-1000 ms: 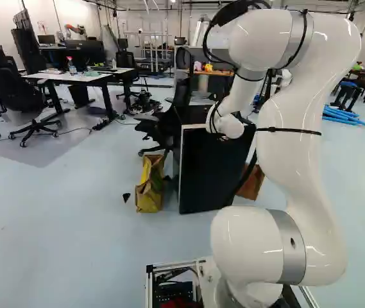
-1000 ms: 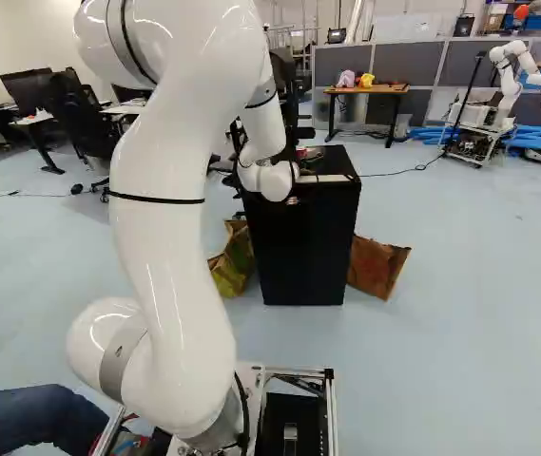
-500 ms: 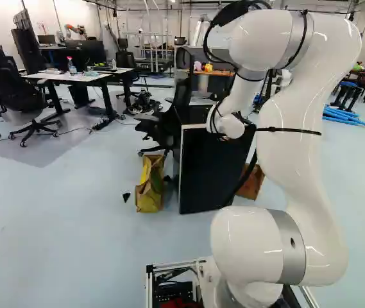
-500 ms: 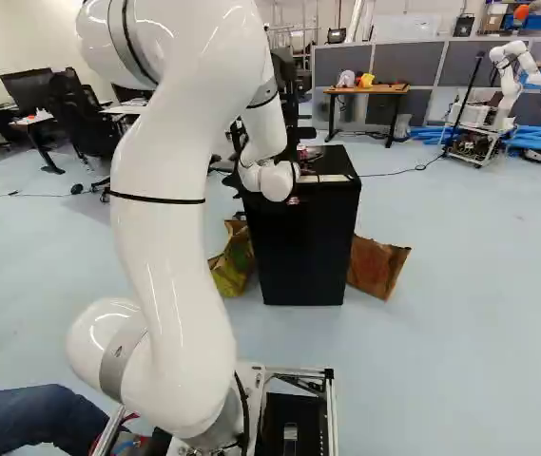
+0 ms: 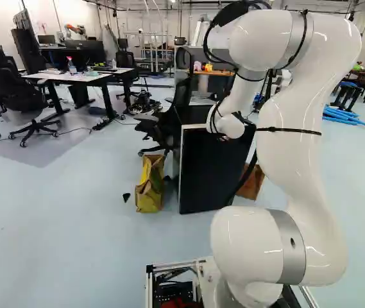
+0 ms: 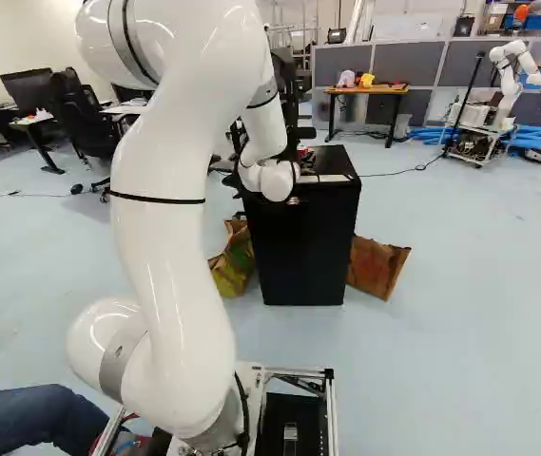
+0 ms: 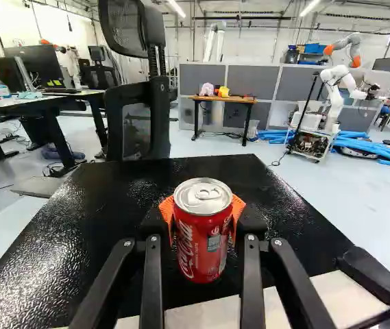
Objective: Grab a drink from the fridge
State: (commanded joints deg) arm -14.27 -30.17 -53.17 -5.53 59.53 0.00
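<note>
The arm (image 6: pixel 170 209) has not moved. The gripper (image 7: pixel 203 219) hugs the can (image 7: pixel 205 247) on the fridge (image 6: pixel 305 242), at twelve o'clock; it looks caught.

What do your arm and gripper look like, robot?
My arm is shiny white and rounded, with grey bands, thin black straps and looping black cables. My gripper is black, with two long fingers, orange pads and little silvery screws.

You face the black fridge top (image 7: pixel 119 195).
A pale strip (image 7: pixel 342 295) lines its near edge; whether the can (image 7: pixel 203 236) touches the top is unclear.
</note>
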